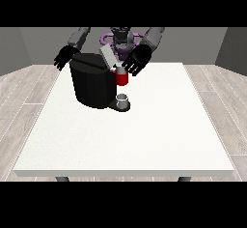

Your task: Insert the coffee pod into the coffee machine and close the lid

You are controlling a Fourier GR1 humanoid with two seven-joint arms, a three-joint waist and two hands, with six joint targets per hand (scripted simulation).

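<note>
The black coffee machine stands near the table's far edge, lid up. A red thing at the machine hangs above a grey cup. The robot hand at the view's right hovers there, fingers curled; the robot hand at the view's left is spread.

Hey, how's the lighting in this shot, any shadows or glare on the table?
Front view: even, soft light; the white table shows no glare and no marked shadows. The black coffee machine stays dark, with little surface detail, and so do both black hands.
</note>
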